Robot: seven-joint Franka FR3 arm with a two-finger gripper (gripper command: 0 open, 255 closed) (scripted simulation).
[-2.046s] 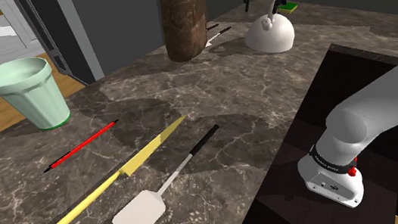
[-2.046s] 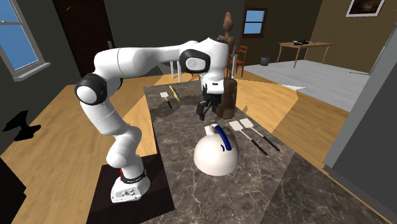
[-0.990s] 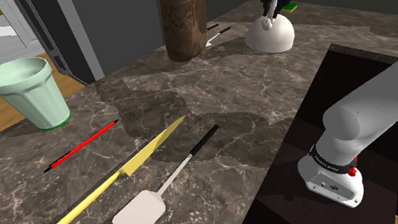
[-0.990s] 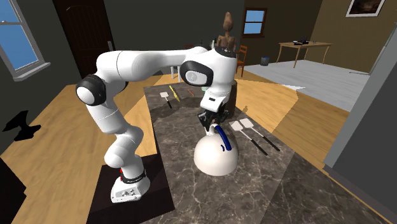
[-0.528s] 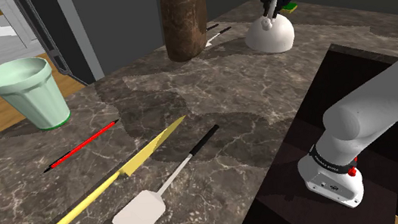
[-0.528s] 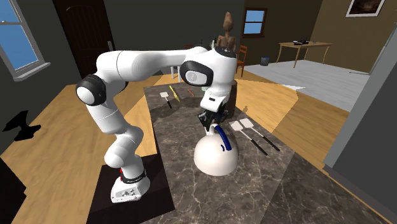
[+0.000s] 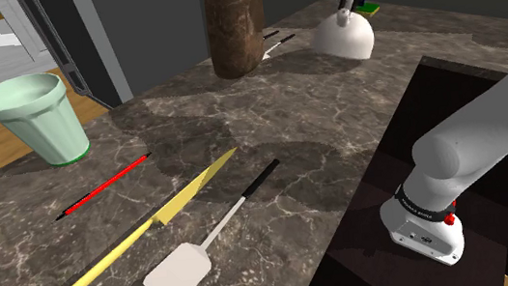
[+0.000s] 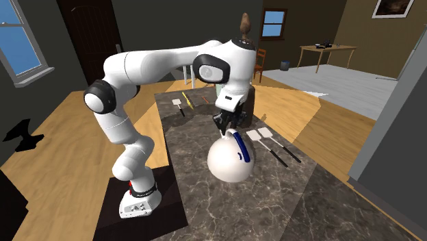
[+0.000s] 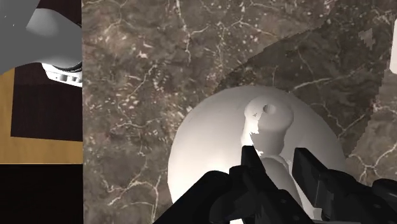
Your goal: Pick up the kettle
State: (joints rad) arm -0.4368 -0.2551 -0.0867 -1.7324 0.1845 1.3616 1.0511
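Gripper (image 8: 228, 127) is clenched on the kettle's top handle (image 8: 239, 145). In the wrist view its fingers (image 9: 250, 159) stand either side of the handle. The white dome-shaped kettle (image 7: 345, 36) hangs from the gripper, tilted, and looks just clear of the dark marble counter (image 7: 269, 116). It is near the brown upright block (image 7: 235, 23), on the block's right in the shoulder view. The handle looks blue in the second exterior view. A pale green cup (image 7: 34, 117) is off to the block's left. A red-and-black stick (image 7: 104, 186), yellow knife (image 7: 154, 223) and white spatula (image 7: 186, 269) lie flat, well apart from the block, toward the shoulder camera.
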